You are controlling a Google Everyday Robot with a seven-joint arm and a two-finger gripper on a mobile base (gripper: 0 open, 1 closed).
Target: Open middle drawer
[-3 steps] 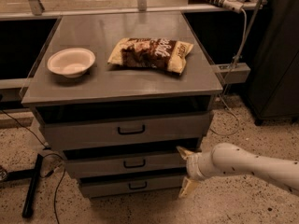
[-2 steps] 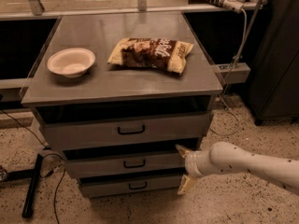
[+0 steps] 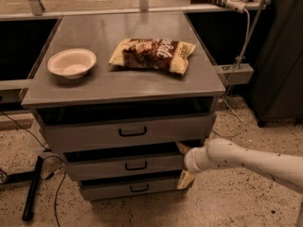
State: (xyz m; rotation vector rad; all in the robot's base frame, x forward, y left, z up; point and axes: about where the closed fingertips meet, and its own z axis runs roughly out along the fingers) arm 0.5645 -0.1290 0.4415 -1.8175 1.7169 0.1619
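Observation:
The grey cabinet has three stacked drawers. The middle drawer [image 3: 109,167] has a wide flat grey front with a small black bar handle [image 3: 136,166] at its centre. It sits below the taller top drawer [image 3: 94,135] and above the smallest bottom drawer [image 3: 109,189]. My gripper [image 3: 184,164], on a white arm [image 3: 246,161] coming from the right, is at the right end of the middle drawer's front. Its two yellowish fingers are spread, one [image 3: 182,148] above that front and one [image 3: 186,179] below it. It holds nothing.
On the cabinet top [image 3: 142,82] lie a white bowl [image 3: 71,63] at the left and a chip bag [image 3: 152,54] at the middle right. Cables [image 3: 33,188] trail on the speckled floor at the left. A dark cabinet [image 3: 279,56] stands at the right.
My gripper has shifted slightly left, closer against the right end of the middle drawer. The drawers, bowl and bag have not moved.

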